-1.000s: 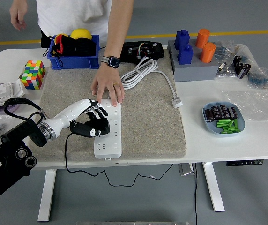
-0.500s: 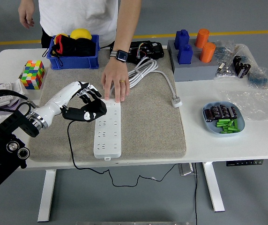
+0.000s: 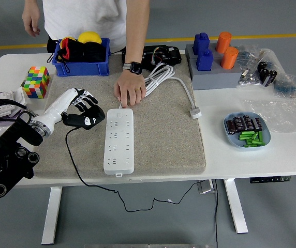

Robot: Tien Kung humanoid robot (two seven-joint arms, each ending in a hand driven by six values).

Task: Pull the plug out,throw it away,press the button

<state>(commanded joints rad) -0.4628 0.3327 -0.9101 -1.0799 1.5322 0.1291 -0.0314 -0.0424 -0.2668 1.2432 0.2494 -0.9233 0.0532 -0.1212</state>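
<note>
Head view: left robot hand (image 3: 86,111) curled around black plug (image 3: 84,121), now clear of white power strip (image 3: 119,140) and just to its left over grey mat (image 3: 153,134). A second ago sat right over the strip's sockets with the plug seated; half a second ago lifted just beside its left edge. So: plug out, first step done. Black cord (image 3: 74,165) trailing from the hand down across the mat and off the desk (image 3: 251,160) front edge. Person's hand (image 3: 131,90), earlier pressing the strip's far end, now drawn back a little, fingertips at the strip's top edge. Next, by judgement: carry farther away and let go, then return for the button at the strip's far end. Right robot hand not visible.
</note>
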